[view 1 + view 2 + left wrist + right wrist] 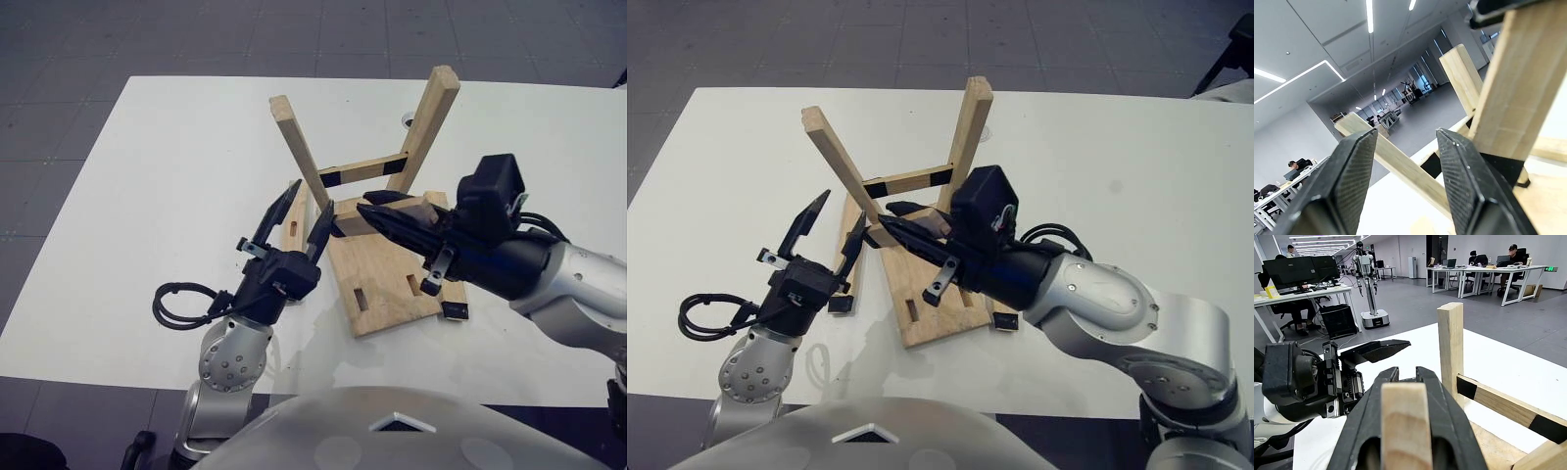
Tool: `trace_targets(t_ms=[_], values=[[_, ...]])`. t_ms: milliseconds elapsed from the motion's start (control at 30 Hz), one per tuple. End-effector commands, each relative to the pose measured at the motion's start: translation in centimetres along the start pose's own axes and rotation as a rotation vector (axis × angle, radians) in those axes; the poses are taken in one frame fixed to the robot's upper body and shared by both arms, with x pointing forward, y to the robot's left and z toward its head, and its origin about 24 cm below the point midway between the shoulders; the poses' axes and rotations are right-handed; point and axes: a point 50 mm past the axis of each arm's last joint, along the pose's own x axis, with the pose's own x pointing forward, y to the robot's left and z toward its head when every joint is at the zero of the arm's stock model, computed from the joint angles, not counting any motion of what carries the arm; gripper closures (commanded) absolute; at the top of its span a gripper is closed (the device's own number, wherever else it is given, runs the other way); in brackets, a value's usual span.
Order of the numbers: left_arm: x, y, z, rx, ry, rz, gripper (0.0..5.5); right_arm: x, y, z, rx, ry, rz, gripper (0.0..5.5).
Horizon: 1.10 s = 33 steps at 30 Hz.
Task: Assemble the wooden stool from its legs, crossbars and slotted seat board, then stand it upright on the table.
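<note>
1. Left gripper (313,196) sits nearest, off the seat board's (382,274) left edge. Pincer is wide and holds nothing, with fingertips up close to the foot of the frame's left leg (299,147).
2. Left wrist view: both fingers (1354,181) are spread, and that leg runs slantwise across the gap beyond them. Can't tell if either pad touches wood.
3. Right gripper (377,208) comes in over the board's right side and points across its far end. It is clamped on a short wooden bar (1403,431), with the bar's cut end facing the wrist camera between the two fingers.
4. Seat board lies flat on the white table (147,196), roughly mid-table. Two slots show in its near half.
5. Leg frame stands on the board's far end. Left leg leans away to the left and right leg (426,122) leans right, so they form a V.
6. Crossbar (362,171) joins the two legs above the board's far end. Black bands wrap both of its ends.
7. Loose wooden leg (850,240) lies flat just beside the board's left edge, partly hidden by the left gripper.
8. Black-wrapped end of a second loose leg lies just off the board's near right corner.
9. Black cable loop (181,304) hangs from the left gripper, well left of the board's near end.
</note>
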Motion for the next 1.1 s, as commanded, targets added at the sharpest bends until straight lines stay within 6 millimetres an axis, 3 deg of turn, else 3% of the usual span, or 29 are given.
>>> trace_targets(t_ms=[33,533,800,967,1100], values=[[-0.3,-1.6,-0.5,-0.018,0.036,-0.117,3.24,0.7,1.2,0.9,0.005,-0.065,0.083,5.1],[-0.8,-2.0,-1.7,-0.055,0.098,-0.135,3.24,2.3,0.1,0.6,0.005,-0.084,0.023,5.1],[-0.7,1.5,-2.2,-0.045,0.071,0.108,3.24,-1.2,-3.0,0.1,-0.068,-0.019,-0.216,5.1],[-1.3,3.8,-2.7,-0.062,0.082,0.312,3.24,-4.4,-4.6,-1.6,-0.092,0.094,-0.45,5.1],[-1.4,4.4,-3.3,-0.111,0.129,0.417,3.24,-5.4,-5.6,-3.1,-0.082,0.129,-0.594,5.1]])
